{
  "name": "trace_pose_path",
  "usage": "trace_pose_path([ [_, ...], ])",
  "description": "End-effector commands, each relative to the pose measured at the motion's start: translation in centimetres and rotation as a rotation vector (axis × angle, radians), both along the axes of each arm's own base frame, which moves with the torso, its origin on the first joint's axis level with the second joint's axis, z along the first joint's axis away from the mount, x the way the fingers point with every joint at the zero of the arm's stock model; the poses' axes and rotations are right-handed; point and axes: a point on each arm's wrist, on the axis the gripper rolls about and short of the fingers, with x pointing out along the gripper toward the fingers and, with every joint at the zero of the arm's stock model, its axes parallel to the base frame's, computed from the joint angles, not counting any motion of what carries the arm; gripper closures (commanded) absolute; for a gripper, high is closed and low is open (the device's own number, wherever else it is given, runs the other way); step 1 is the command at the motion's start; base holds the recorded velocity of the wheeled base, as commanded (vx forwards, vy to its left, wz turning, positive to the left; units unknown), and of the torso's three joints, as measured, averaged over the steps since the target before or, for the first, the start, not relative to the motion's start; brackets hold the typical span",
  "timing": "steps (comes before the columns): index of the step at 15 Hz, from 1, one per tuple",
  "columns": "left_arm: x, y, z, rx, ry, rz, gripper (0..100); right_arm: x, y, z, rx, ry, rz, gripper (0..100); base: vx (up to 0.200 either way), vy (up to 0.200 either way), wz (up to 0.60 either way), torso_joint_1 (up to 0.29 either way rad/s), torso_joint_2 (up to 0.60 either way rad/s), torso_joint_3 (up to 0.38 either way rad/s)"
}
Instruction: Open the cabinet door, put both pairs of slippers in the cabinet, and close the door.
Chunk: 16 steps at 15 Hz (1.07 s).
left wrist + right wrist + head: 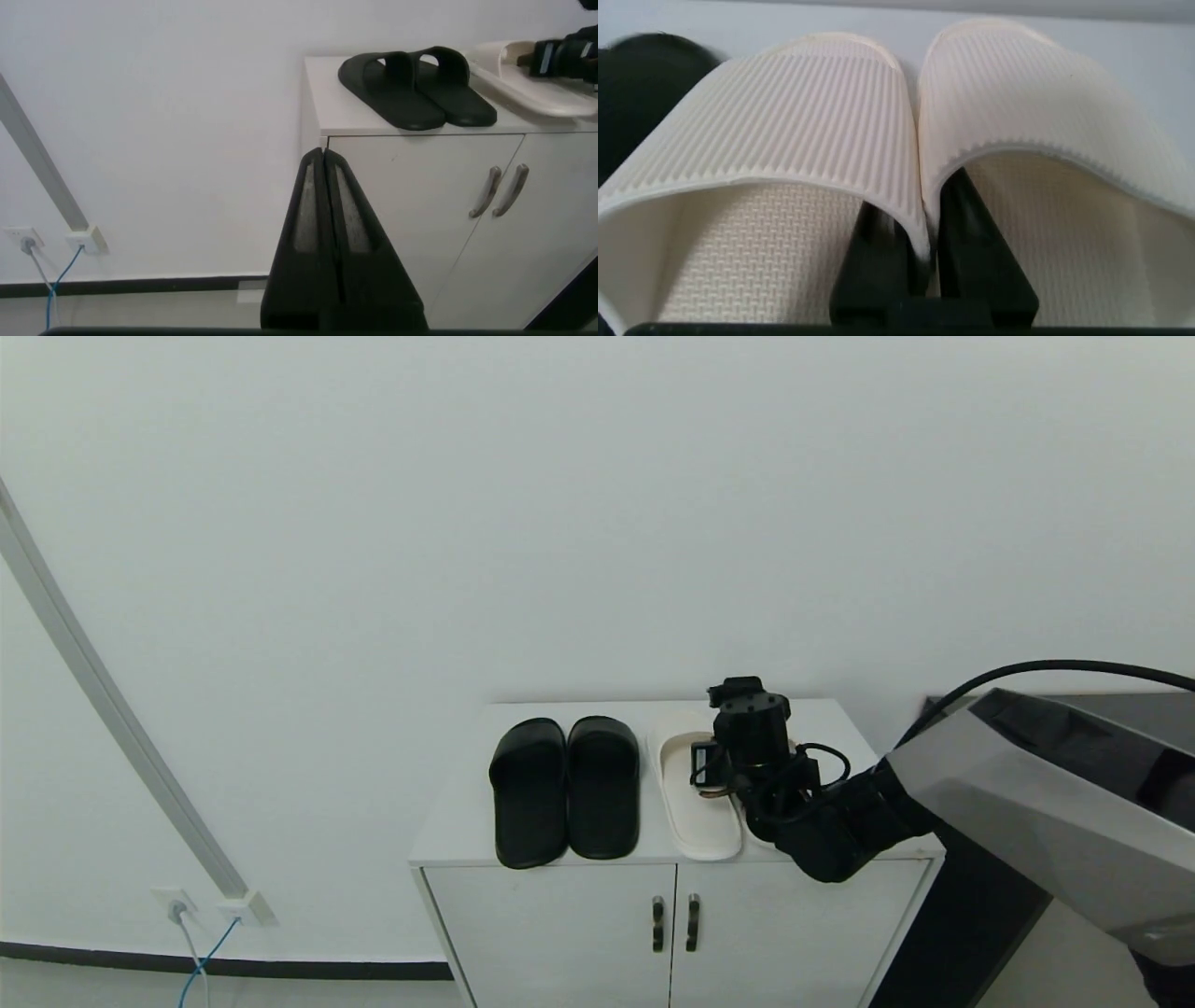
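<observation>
The cream slippers [695, 803] lie side by side, toes toward the wall, on the right half of the white cabinet's counter [457, 821]. Your right jaws sit inside the pair, one jaw in each slipper, clamped together on the two adjoining strap edges. The right arm [840, 821] comes in from about 4 o'clock of the pair.

Both cabinet doors are shut. The main risk is that the hold takes only thin strap edges. If one edge slides out on the lift, that slipper could drop onto the counter or off its front edge. The soft straps may fold too, leaving the pair hanging unevenly.

The black slippers [527, 793] sit just beside the cream pair at its 9 o'clock. A sideways drag would likely shove them.

The two door handles [658, 922] stand upright, close together, at 6 o'clock below the gap between the pairs. The right arm crosses in front of the right door's upper edge and may block its swing.

Your left jaws are pressed together, holding nothing. They are out from the cabinet's left front corner, at about 8 o'clock.

A wall socket [173, 903] with trailing cables [201, 961] sits near the floor, farther out at 8 o'clock. A dark unit [943, 933] stands against the cabinet's 3 o'clock side.
</observation>
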Motion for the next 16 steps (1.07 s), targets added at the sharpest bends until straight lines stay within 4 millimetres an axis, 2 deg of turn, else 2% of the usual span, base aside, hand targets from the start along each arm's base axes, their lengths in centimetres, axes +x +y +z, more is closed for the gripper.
trace_pose_path([
  [1,0.0,0.0,0.0,-0.001,0.0,0.001,100,-3.7,-1.2,4.6,0.01,-0.071,0.103,100,0.0,0.0,0.0,0.0,0.0,0.0],
  [3,0.0,0.0,0.0,-0.001,0.0,0.001,100,-7.7,-2.1,6.4,0.024,-0.067,0.253,100,0.0,0.0,0.0,0.0,0.0,0.0],
  [5,0.0,0.0,0.0,-0.001,0.0,0.001,100,-10.6,-2.9,7.4,0.038,-0.05,0.372,100,0.0,0.0,0.0,0.0,0.0,0.0],
  [6,0.0,0.0,0.0,-0.001,0.0,0.001,100,-13.0,-3.7,8.1,0.05,-0.042,0.464,100,0.0,0.0,0.0,0.0,0.0,0.0],
  [8,0.0,0.0,0.0,-0.001,0.0,0.001,100,-15.7,-4.6,8.4,0.034,-0.038,0.568,100,0.0,0.0,0.0,0.0,0.0,0.0],
  [11,0.0,0.0,0.0,-0.001,0.0,0.001,100,-17.2,-5.7,7.6,-0.105,-0.083,0.662,100,0.0,0.0,0.0,0.0,0.0,0.0],
  [16,0.0,0.0,0.0,-0.001,0.0,0.001,100,-17.8,-5.6,6.6,-0.064,-0.043,0.748,100,0.0,0.0,0.0,0.0,0.0,0.0],
])
